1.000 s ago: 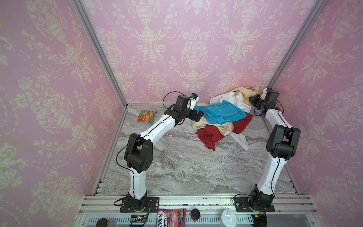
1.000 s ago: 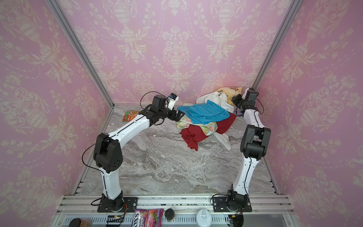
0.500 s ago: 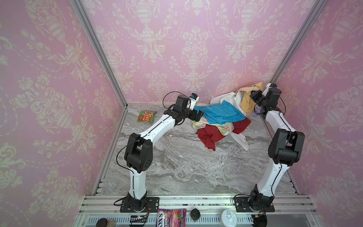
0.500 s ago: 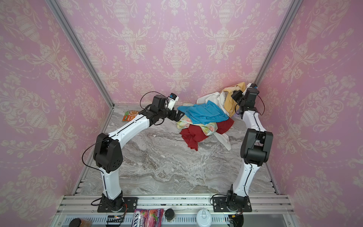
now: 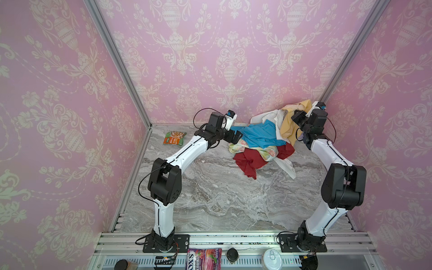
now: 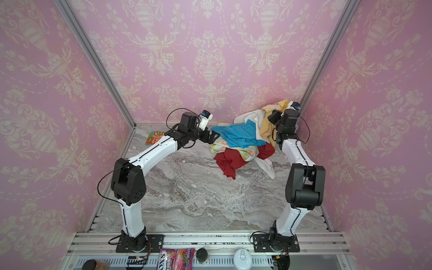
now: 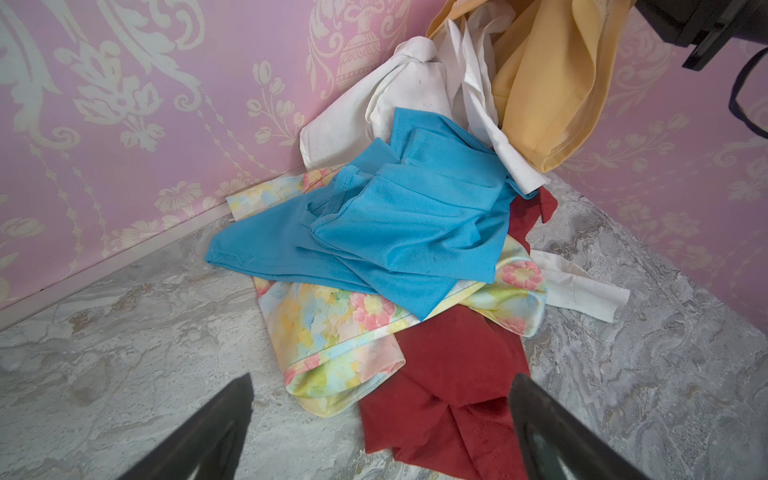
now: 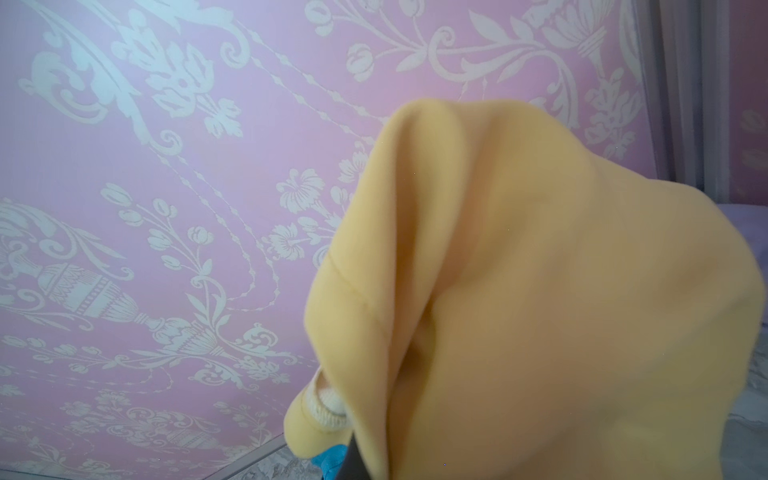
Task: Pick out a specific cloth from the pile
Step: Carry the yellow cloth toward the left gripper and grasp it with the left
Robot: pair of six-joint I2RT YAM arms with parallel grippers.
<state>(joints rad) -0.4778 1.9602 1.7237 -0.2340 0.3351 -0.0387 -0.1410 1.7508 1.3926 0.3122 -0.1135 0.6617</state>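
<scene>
Grey marble table [image 5: 210, 198], pile [image 5: 259, 139] of cloths, snack packet [image 5: 174, 138]

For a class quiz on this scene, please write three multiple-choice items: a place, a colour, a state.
1. Where does the snack packet lie?
A. on the table near the back-left corner
B. on top of the pile
C. beside the right arm's base

2. Which colour is the cloth lying on the floral cloth?
A. green
B. blue
C. black

3. How do the jaws of the right gripper stand?
A. open, empty
B. shut, empty
C. shut on the mustard-yellow cloth

1 A: both top views show it there, apart from the pile.
2 B: the blue cloth overlaps the floral print.
3 C: the cloth hangs from them over the pile.
</scene>
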